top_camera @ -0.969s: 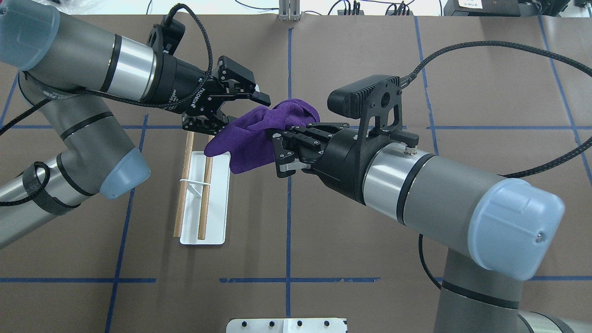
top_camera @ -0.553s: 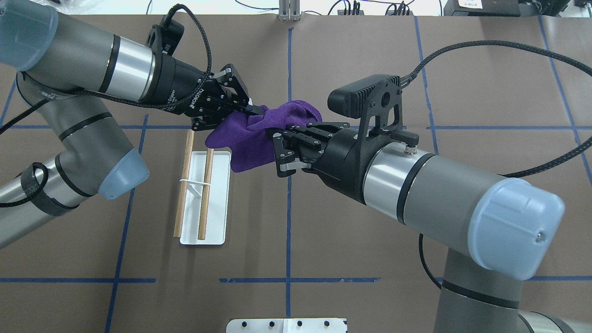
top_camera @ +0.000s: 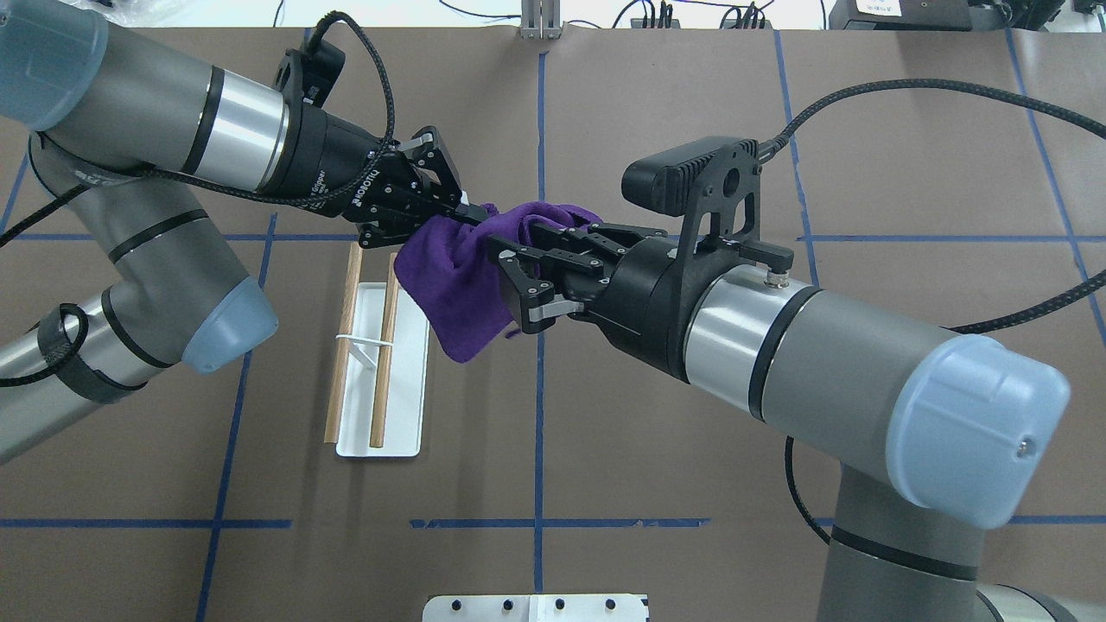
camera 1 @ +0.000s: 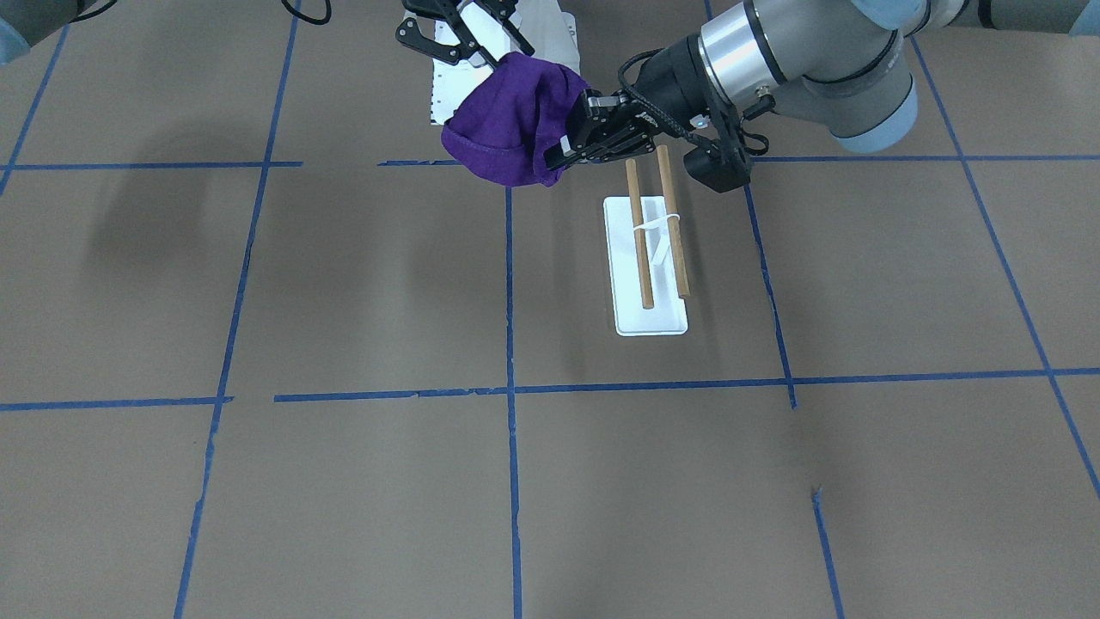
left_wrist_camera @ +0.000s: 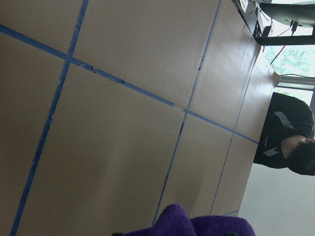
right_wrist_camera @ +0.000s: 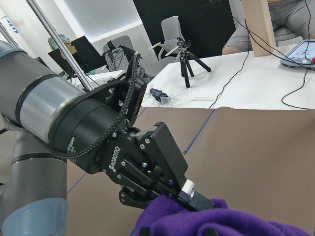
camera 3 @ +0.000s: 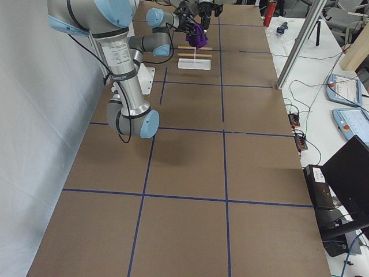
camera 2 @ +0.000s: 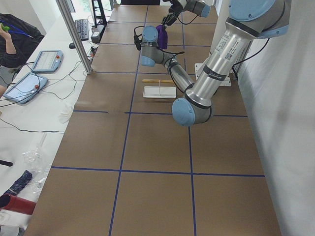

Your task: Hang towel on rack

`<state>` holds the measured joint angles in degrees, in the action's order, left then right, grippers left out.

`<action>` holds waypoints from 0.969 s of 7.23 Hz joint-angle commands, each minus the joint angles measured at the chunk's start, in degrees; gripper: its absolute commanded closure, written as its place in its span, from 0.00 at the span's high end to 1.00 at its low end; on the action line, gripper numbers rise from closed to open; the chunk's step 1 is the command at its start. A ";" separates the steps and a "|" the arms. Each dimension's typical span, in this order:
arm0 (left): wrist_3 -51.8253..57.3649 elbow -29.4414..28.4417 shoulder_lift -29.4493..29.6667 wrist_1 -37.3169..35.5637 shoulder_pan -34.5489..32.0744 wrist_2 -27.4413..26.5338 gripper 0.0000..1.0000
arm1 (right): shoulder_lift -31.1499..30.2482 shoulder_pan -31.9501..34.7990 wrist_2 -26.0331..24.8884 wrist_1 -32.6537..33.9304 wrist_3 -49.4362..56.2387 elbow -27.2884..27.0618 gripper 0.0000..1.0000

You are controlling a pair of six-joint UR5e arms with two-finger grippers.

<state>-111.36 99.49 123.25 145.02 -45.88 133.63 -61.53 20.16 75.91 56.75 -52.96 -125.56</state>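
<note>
Showing right gripper (top_camera: 510, 283) with jaws spread against the purple towel (top_camera: 454, 285); left gripper (top_camera: 462, 212) pinches its upper edge. Towel hangs airborne, long axis downward, above and just right of the rack (top_camera: 406, 380), whose dowels (top_camera: 380, 397) run front-to-back.

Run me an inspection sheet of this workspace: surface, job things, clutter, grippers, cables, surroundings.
Surface: brown paper-covered table with blue tape grid.
Job's things: purple cloth towel held aloft, not on rack; white-based rack with two wooden dowels bare.
Clutter: nothing seen.
Grippers: left gripper shut on towel; right gripper at towel, grip unclear.
Cables: black braided cables arch from both wrists.
Surroundings: operator beside white side bench with grey tablets.
</note>
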 commanded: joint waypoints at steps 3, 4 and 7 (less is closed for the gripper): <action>0.00 0.00 -0.20 0.00 0.00 0.49 0.00 | -1.30 0.32 0.38 0.29 0.14 -0.56 1.00; 0.00 0.09 -0.12 0.00 -0.09 0.57 0.00 | -2.96 0.40 0.64 0.64 0.57 -2.22 1.00; -0.26 0.62 0.41 -0.09 0.00 0.23 0.00 | -20.14 3.63 6.06 0.73 2.15 -13.71 1.00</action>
<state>-111.47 99.94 123.40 144.99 -45.95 134.07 -74.29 21.79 79.33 57.45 -51.78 -134.76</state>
